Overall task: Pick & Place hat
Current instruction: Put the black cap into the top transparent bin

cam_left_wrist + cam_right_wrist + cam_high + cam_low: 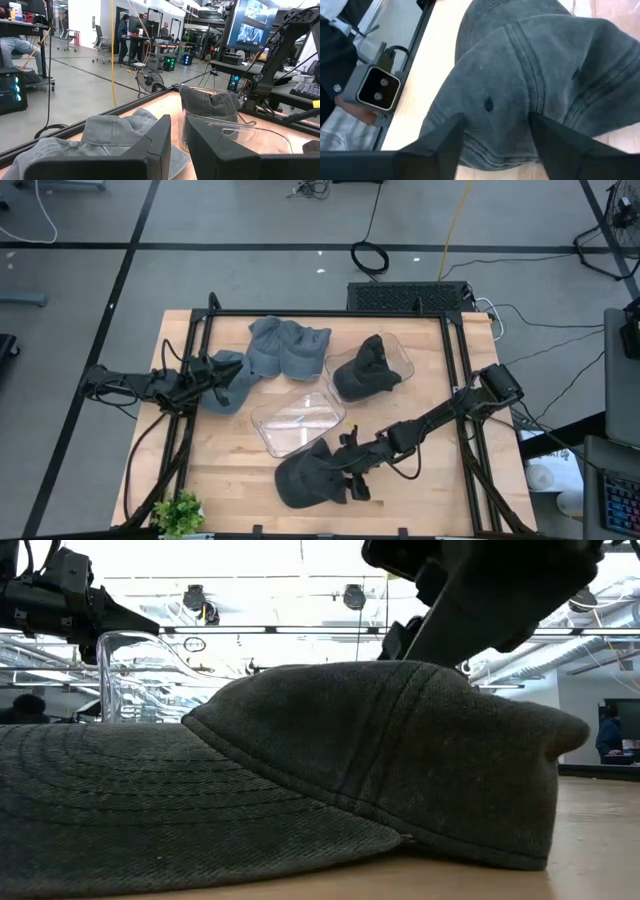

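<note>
Nearest the front edge of the table (230,480), my right gripper (345,470) hovered over the dark cap (305,475), its fingers (445,145) half open on either side of the crown and closing on it. That cap lay flat on the wood, a strip of bare board between it and the front edge, and a small green plant (180,513) sat at the front left corner. My right arm reached in low and diagonal from the right frame rail. Just behind the cap stood an empty clear bin (297,420); a second clear bin (392,360) beyond it to the right held another dark cap (365,370). My left gripper (222,370) lay stretched in from the left side, fingers narrowly parted, beside two grey hats (285,348) near the back. Low down, the dark cap filled the view and hid most of the table behind it.
</note>
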Motion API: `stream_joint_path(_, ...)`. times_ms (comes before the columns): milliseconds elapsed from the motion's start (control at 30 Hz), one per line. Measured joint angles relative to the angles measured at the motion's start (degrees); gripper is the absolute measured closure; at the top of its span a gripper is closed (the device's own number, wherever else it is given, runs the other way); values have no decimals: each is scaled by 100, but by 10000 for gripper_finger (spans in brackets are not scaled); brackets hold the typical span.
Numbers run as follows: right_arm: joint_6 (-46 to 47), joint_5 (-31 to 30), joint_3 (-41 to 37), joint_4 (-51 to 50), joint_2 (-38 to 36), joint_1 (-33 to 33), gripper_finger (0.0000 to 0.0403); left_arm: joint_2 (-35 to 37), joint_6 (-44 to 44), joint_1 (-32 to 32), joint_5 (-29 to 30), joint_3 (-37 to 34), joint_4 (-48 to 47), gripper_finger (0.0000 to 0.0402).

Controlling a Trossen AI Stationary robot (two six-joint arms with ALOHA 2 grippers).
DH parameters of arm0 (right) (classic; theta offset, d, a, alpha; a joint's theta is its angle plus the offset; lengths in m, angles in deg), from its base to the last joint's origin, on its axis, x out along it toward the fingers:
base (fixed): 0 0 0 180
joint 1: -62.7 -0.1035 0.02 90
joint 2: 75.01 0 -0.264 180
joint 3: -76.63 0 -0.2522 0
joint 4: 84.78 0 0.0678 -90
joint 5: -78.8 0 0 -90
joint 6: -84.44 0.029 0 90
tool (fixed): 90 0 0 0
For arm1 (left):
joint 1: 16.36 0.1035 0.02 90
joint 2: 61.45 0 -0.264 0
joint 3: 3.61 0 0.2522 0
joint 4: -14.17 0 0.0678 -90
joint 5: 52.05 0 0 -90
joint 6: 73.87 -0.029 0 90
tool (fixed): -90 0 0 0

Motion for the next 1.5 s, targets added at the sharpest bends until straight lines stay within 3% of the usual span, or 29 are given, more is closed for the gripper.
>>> stream_joint_path(200, -171, 189, 0, 19, 0, 225, 356, -1, 0, 0, 0, 0, 0, 334)
stream_joint_path(267, -346, 303, 0, 17, 0, 256, 390, -2, 0, 0, 0, 0, 2, 334)
stream_joint_path(500, -576, 377, -1, -23, -55, 267, 402, -2, 0, -1, -2, 0, 0, 334)
stream_joint_path(733, -865, 363, -2, -60, -805, 31, 402, 0, 0, 0, 0, 0, 2, 334)
stream_joint_path(1067, -1312, -946, -7, -1047, -2163, -209, 403, 0, 0, 0, 0, 0, 1, 334)
stream_joint_path(1367, -2075, -1113, -7, -1226, -3506, 101, 403, 0, 0, -1, 0, 0, 0, 334)
stream_joint_path(1500, -2467, -1559, -7, -1517, -4060, 419, 403, -1, 0, 0, -2, 0, 0, 334)
